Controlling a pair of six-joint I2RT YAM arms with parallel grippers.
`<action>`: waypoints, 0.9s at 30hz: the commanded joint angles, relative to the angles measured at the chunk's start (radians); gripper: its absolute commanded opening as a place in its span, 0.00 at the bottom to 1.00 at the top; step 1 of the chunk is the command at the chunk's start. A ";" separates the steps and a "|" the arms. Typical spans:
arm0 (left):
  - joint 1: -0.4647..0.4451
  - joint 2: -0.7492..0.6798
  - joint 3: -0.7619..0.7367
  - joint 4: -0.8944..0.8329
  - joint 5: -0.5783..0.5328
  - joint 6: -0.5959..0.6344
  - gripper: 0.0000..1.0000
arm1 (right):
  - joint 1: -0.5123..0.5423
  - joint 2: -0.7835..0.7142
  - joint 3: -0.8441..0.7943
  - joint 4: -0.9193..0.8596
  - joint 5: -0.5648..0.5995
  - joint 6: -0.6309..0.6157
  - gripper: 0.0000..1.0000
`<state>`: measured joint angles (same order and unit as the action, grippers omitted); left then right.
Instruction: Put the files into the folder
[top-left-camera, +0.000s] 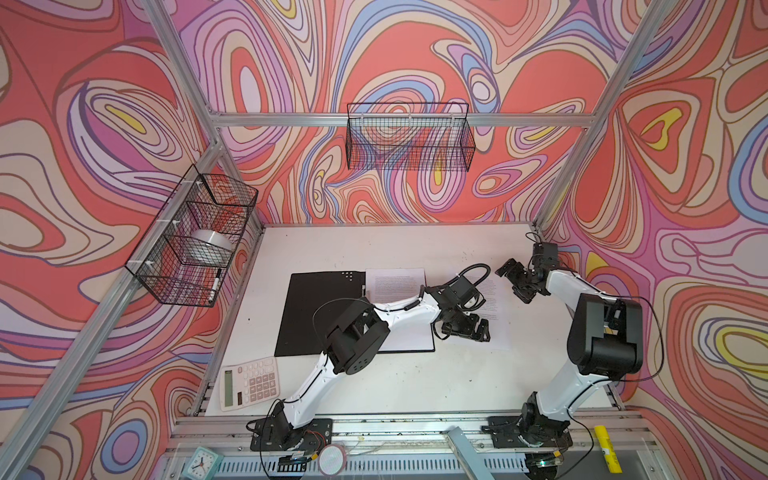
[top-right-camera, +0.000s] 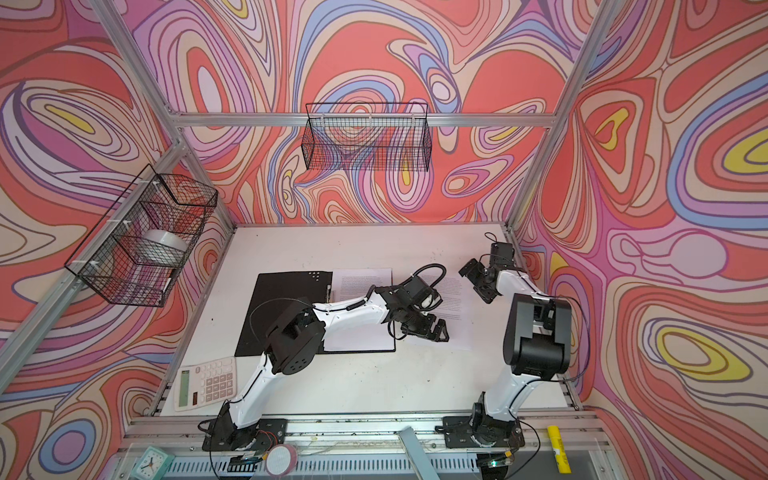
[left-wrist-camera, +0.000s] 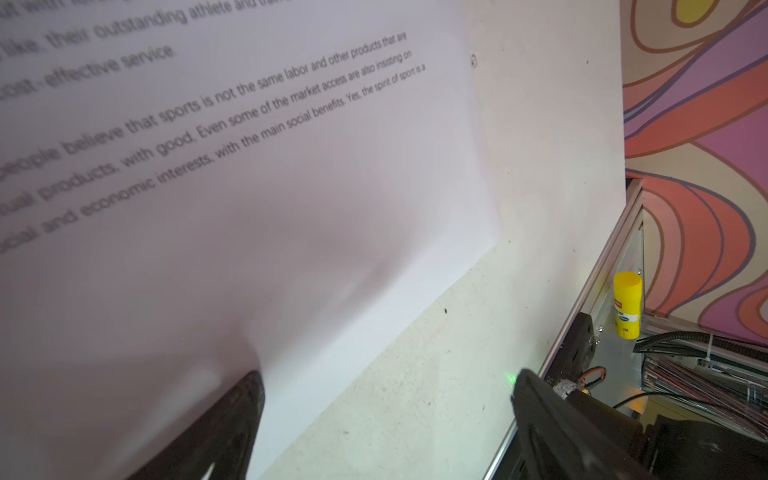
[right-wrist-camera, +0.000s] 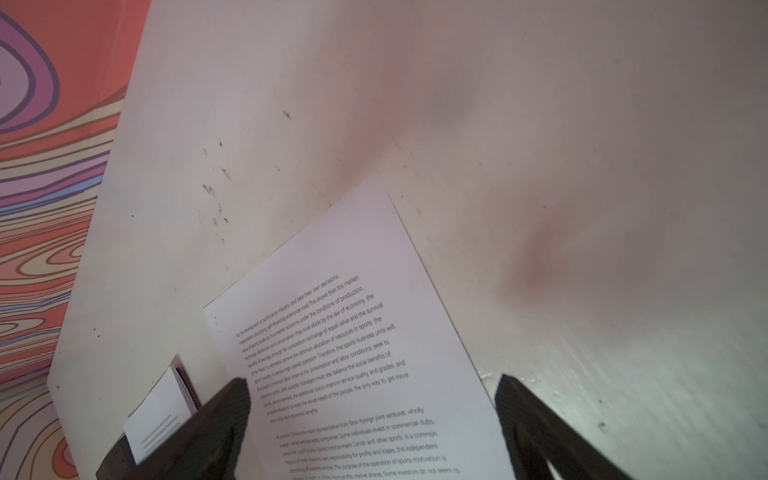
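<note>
Your folder (top-left-camera: 320, 311) lies open and flat on the table (top-left-camera: 374, 249), black inside facing up, with one printed sheet (top-left-camera: 395, 284) already on its right half. Just to the right of it a loose sheet (top-left-camera: 496, 328) rests on the bare table, apart from the folder's leaf or at most just meeting its edge; the arm hides that seam in both top views. So I judge you are on the pickup of this second sheet. Your left gripper (top-left-camera: 467, 332) has reached across the folder and sits low over the near corner of the loose sheet (left-wrist-camera: 249, 208), jaws wide apart and holding nothing. In the left wrist view one finger is over the paper and the other over bare table, with the paper's edge running between them. Your right gripper (top-left-camera: 513, 282) hangs above the far end of the same sheet (right-wrist-camera: 353, 332), also spread wide and empty. Next you need to get an edge off the table: a flat sheet gives the fingers nothing to bite. Pin it with one gripper, lift or slide it with the other, then carry it left squarely onto the filed sheet. The calculator (top-left-camera: 249, 384) lies well apart, near the front left corner.
</note>
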<state>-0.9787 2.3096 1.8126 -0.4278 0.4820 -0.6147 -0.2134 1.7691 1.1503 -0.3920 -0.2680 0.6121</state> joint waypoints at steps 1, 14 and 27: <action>0.016 0.010 -0.035 -0.010 -0.011 -0.010 0.93 | -0.003 0.060 0.068 -0.001 0.019 -0.052 0.98; 0.072 -0.048 -0.173 -0.075 -0.043 0.055 0.93 | -0.003 0.209 0.238 -0.070 -0.041 -0.123 0.98; 0.103 -0.040 -0.171 -0.139 -0.054 0.087 0.93 | -0.001 0.325 0.299 -0.061 -0.129 -0.166 0.98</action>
<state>-0.8883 2.2272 1.6737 -0.4263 0.4965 -0.5484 -0.2138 2.0689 1.4483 -0.4458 -0.3698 0.4603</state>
